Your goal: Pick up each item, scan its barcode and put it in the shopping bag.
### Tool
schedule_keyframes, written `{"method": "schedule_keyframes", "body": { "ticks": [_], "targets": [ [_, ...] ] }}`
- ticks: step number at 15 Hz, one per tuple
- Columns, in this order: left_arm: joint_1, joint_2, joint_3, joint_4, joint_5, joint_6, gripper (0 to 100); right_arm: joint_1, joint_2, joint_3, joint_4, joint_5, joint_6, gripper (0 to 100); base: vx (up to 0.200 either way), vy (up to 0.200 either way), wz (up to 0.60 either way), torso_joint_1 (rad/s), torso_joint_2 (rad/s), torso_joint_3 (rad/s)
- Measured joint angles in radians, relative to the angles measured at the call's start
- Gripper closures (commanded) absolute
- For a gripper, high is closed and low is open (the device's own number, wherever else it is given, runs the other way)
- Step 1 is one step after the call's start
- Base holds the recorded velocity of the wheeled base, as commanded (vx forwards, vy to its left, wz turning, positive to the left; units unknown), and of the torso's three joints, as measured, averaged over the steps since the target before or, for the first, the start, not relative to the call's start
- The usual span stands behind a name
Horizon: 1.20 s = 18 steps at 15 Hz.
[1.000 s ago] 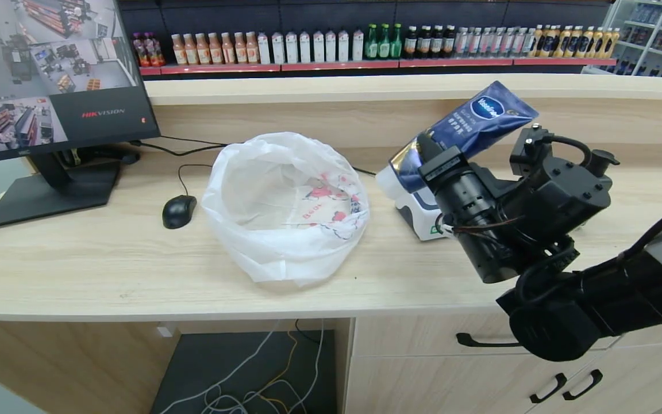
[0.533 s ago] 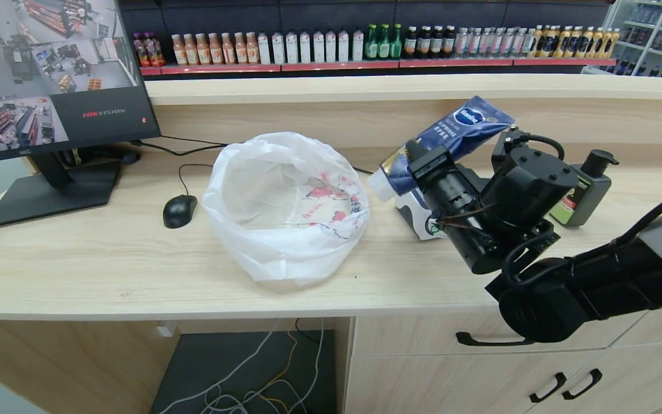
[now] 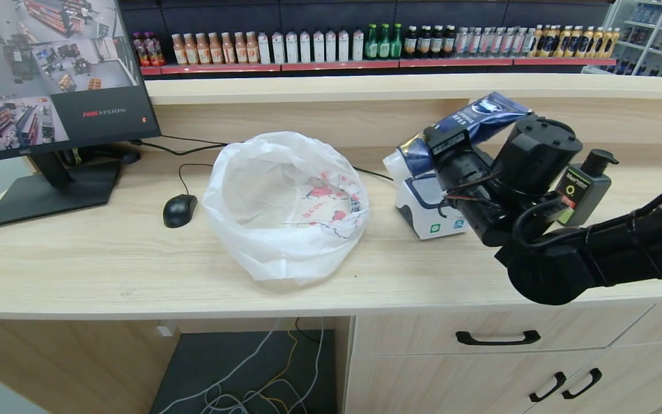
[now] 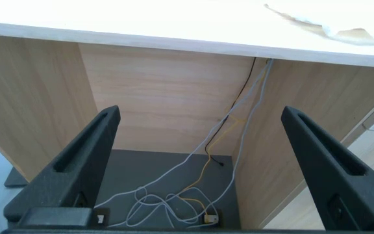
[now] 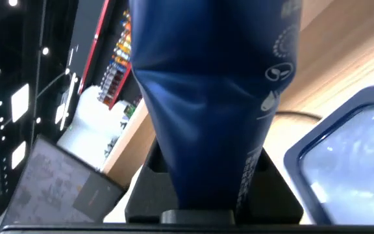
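**Head view.** Logging the right tool (image 3: 445, 140) clamping the blue tube (image 3: 483, 115) across its body, with the cap end tilting down over the scanner (image 3: 423, 214) toward the middle of the table (image 3: 107, 264). Judging this as the scan step: presenting the tube's printed side to the scanner window, bagging not yet done. Noting the shopping bag (image 3: 233, 230) sitting open-mouthed at the table's middle, near the scanner, probably placed there for a short carry after the read. Noting a pump bottle (image 3: 582, 187) standing upright near the right end, partly behind the arm, apparently waiting its turn. Seeing the mouse (image 3: 179, 211) and monitor (image 3: 49, 75) toward the left end, well apart from the work.

**Left wrist view.** Finding the left tool (image 4: 200, 112) spread wide and holding nothing, hanging below the table's front edge and facing the recess with loose cables (image 4: 193, 188). Judging it parked out of the right arm's way.

**Right wrist view.** Seeing the tube (image 5: 206, 97) pinched in the right tool (image 5: 210, 177), with the scanner's window (image 5: 356, 156) just beside it. Not managing to tell whether the barcode is facing that window.
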<state>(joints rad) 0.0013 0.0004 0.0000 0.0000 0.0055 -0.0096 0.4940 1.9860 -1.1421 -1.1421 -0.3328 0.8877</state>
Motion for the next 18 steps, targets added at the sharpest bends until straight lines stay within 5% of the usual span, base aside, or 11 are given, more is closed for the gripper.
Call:
{"method": "schedule_keyframes", "body": {
  "ticks": [18],
  "targets": [
    [0.0,0.0,0.0,0.0,0.0,0.0,0,-0.051,0.024,0.022,0.093,-0.011,0.193,100,0.0,0.0,0.0,0.0,0.0,0.0]
  ]
}}
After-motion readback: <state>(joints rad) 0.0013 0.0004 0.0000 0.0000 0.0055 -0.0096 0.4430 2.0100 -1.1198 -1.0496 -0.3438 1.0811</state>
